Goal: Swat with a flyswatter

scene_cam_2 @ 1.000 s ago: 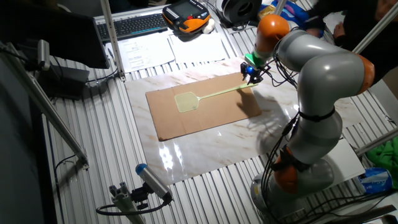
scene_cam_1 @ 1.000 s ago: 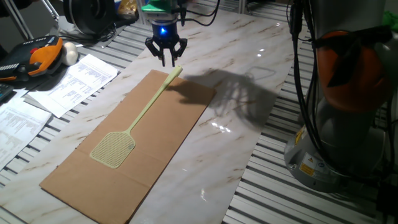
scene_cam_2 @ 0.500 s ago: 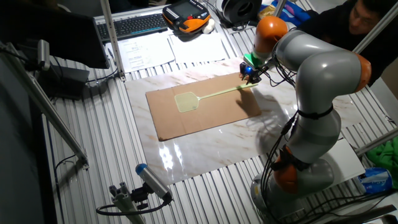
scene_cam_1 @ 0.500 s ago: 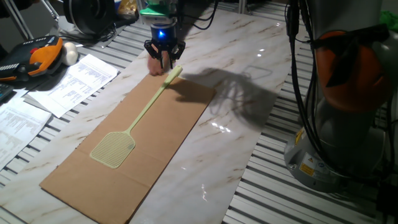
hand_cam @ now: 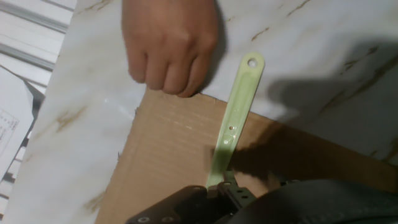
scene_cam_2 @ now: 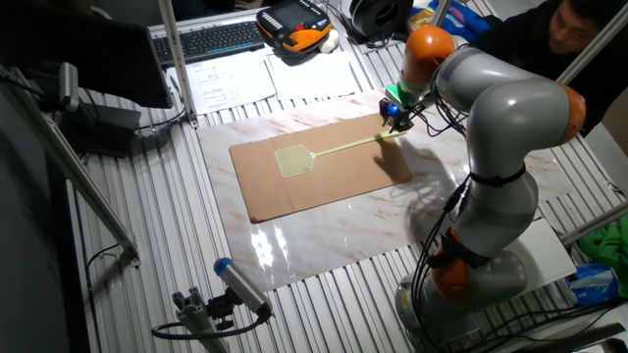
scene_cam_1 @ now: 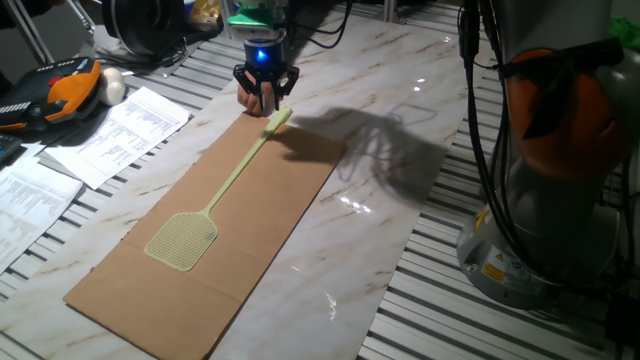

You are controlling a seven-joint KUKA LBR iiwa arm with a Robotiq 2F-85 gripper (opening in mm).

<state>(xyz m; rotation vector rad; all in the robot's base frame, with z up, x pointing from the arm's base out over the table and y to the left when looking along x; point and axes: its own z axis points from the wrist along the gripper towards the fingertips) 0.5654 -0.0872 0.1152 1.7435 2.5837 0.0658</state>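
A: Where is the flyswatter [scene_cam_1: 215,196] lying?

B: Flat on the cardboard sheet [scene_cam_1: 270,225], which is resting on the marble worktop [scene_cam_1: 400,90]. The mesh head is pointing toward the near end of the sheet in one fixed view; the handle end with its hang hole is reaching just past the far cardboard edge.

A: And the gripper [scene_cam_1: 265,97]?

B: It is sitting low over the handle end. In the hand view the handle [hand_cam: 235,121] is running up from between the dark fingers [hand_cam: 227,186] at the bottom edge. I am judging the fingers as part open above the handle, not yet around it, so they are not gripping it.

A: Anything else close by?

B: A person's hand [hand_cam: 168,43] is resting on the worktop, knuckles touching the cardboard's far edge, just beside the handle tip.

A: So what is the grasp needing?

B: Fingers centred across the handle's narrow width and closing squarely, since a thin flat strip is likely to twist or slip otherwise. Gripping this near the tip is leaving a long lever, so the head may be sagging on lifting; a firm pinch is advisable. Any swing should be waiting until that hand is well apart.
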